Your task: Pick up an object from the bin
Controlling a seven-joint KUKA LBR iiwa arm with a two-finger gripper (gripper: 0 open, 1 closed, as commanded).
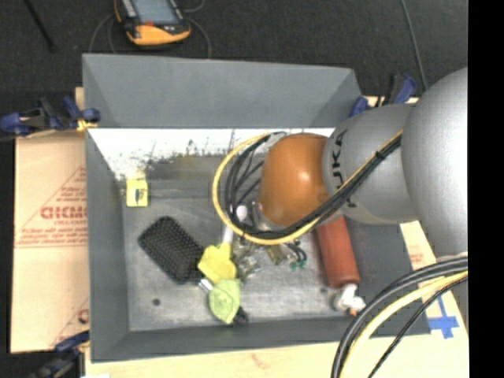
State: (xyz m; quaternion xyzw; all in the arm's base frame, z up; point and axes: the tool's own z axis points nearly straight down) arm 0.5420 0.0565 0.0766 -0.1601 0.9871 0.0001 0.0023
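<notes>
Arm [409, 164]: grey, reaching in from the right, high over the right half of the bin.
Orange cover [291, 181]: rounded, on the wrist, ringed by black and yellow cables [236, 179].
Gripper [247, 260]: low under the cover, near the middle of the bin floor; open or closed, cannot tell.
Yellow piece [216, 262]: crumpled, just left of the gripper, touching or nearly touching it; closest thing to the tool.
Green piece [225, 298]: pale yellow-green, just in front of the yellow one, towards the near wall.
Black brush [168, 247]: oval and studded, lying at a slant, its right end against the yellow piece.
Red cylinder [337, 252]: lying lengthwise along the right side, white cap [348, 297] towards the near wall, apart from the gripper.
Yellow tag [136, 193]: small, at the left back corner, well apart from the rest.
Bin [213, 93]: grey metal, sloped walls, scuffed floor.
Handheld device [153, 18]: orange and black, on the dark ground beyond the back wall.
</notes>
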